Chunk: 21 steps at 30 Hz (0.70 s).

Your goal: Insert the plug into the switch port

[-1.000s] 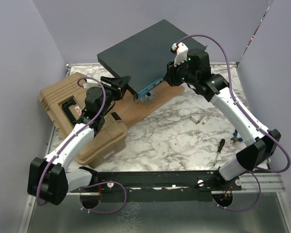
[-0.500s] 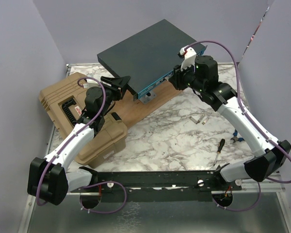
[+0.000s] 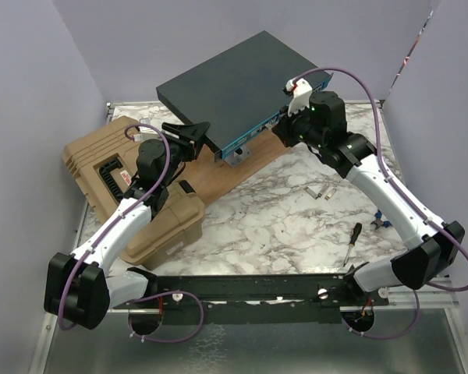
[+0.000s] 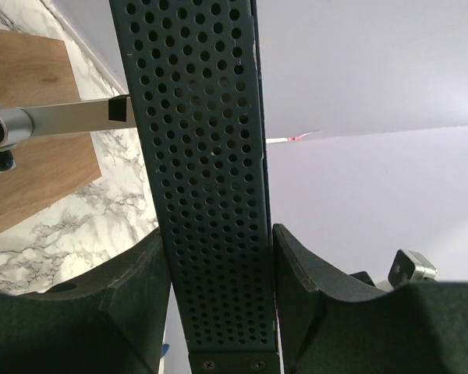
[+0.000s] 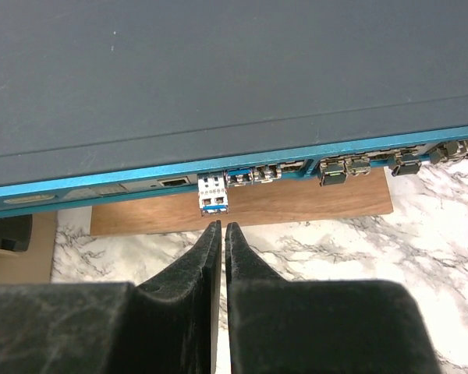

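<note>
Right wrist view: right gripper [image 5: 221, 227], clenched empty, faces the plug [image 5: 212, 195] protruding from the switch [image 5: 218, 78], clamped by the left gripper [image 4: 218, 257]; a straight push should seat it.

The switch [image 3: 234, 89] is held up above the far middle of the table [image 3: 281, 226], its front edge hanging over a board [image 3: 246, 167] lying just near of it. A case [image 3: 132, 195] is lying to the left, touching the board's left end. The plug [image 5: 212, 193] is sitting in the switch's front face, between the other ports. The right gripper [image 5: 221, 230] is hovering just near of the plug, apart from it. The left gripper [image 3: 196, 132] is straddling the switch's left side wall. A screwdriver [image 3: 351, 243] is lying at near right.
</note>
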Tool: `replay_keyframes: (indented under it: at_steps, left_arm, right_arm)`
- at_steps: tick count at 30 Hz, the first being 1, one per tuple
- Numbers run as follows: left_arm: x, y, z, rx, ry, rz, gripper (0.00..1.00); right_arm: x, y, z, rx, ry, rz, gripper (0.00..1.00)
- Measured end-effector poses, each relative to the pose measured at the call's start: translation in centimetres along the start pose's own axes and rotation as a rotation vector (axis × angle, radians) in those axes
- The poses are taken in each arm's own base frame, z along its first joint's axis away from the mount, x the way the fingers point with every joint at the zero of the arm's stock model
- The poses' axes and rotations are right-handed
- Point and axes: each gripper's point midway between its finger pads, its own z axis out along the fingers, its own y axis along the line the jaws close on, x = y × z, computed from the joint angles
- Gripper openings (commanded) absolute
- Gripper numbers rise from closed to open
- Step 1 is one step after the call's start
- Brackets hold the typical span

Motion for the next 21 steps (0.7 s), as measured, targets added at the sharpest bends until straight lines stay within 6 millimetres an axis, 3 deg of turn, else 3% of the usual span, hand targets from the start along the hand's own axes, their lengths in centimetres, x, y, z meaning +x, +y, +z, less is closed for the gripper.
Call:
replay_keyframes:
  at_steps: [12, 21]
  left_arm:
    - [0.0, 0.0, 0.0, 0.0, 0.0, 0.0, 0.0]
    - [0.0, 0.0, 0.0, 0.0, 0.0, 0.0, 0.0]
  right_arm:
    - [1.0, -0.1, 1.4, -0.002, 0.029, 0.003, 0.07]
    - [-0.5, 0.1, 1.8, -0.016, 0.002, 0.013, 0.06]
